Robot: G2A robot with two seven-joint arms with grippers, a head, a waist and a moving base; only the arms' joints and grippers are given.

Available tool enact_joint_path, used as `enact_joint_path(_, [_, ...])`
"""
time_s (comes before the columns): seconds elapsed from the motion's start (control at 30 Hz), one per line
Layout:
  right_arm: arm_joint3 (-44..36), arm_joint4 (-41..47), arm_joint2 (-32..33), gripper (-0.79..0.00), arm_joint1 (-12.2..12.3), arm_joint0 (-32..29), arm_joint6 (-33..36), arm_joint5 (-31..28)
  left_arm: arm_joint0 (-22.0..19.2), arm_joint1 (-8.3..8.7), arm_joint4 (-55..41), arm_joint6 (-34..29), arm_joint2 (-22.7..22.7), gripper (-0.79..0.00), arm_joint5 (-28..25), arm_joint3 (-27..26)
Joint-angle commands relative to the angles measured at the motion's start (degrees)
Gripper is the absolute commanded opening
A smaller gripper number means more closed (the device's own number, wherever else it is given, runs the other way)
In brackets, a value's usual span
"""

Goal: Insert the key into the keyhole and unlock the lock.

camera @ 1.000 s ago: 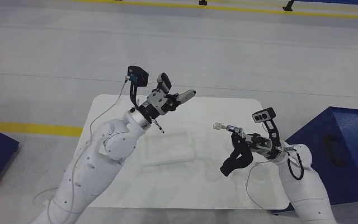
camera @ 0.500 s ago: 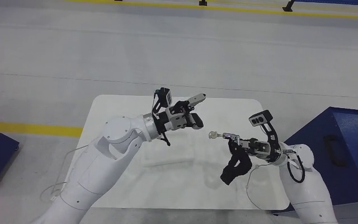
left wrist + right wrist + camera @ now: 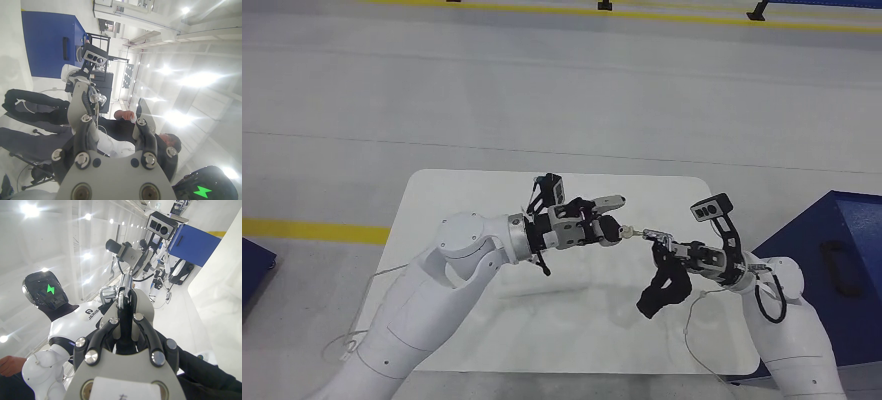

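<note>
The left arm had swung right across the worktop (image 3: pixel 442 200), bringing its pincer (image 3: pixel 617 218), fingers apart, up to the lock (image 3: pixel 638 234). The right pincer (image 3: pixel 662 241) was clamped on that chrome lock above the worktop's right half. The lock's long axis lay level, pointing at the left arm, and a blue cabinet (image 3: pixel 842 250) stood beside the worktop.

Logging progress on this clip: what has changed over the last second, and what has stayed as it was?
The left gripper has swung from the table's far side across to the right gripper. Its open fingers now reach the head of the key in the metal lock held there, but have closed on nothing yet. The right gripper stayed shut on the metal lock, shifting only slightly. The table is unchanged.
</note>
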Motion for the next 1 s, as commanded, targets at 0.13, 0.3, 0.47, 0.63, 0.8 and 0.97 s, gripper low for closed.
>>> enact_joint_path(0.13, [0.28, 0.50, -0.24, -0.785, -0.04, 0.13, 0.22, 0.22, 0.28, -0.33, -0.32, -1.34, 0.49, -0.449, 0.67, 0.37])
enact_joint_path(0.3, [0.34, 0.62, -0.40, -0.785, -0.05, 0.23, 0.35, 0.35, 0.19, -0.46, 0.76, -2.23, 0.81, -0.502, 1.47, 0.66])
enact_joint_path(0.47, [0.60, 1.27, -0.62, -0.785, -0.08, 0.25, 0.94, 0.94, -0.11, -0.50, 2.90, -2.59, 0.79, -0.637, 1.49, 1.19])
enact_joint_path(0.63, [1.14, 1.96, -0.92, -0.785, -0.13, 0.60, 1.67, 1.67, -0.18, -0.59, 3.16, -3.83, 0.58, -0.748, 1.53, 1.51])
enact_joint_path(0.8, [2.24, 2.34, -1.22, -0.785, -0.16, 0.94, 2.38, 2.38, -0.15, -0.70, 3.90, -3.97, 0.34, -0.770, 1.06, 1.75])
enact_joint_path(0.97, [2.46, 2.72, -1.80, -0.785, -0.16, 1.25, 2.41, 2.42, -0.24, -0.80, 4.57, -4.31, 0.26, -0.785, 0.50, 1.73])
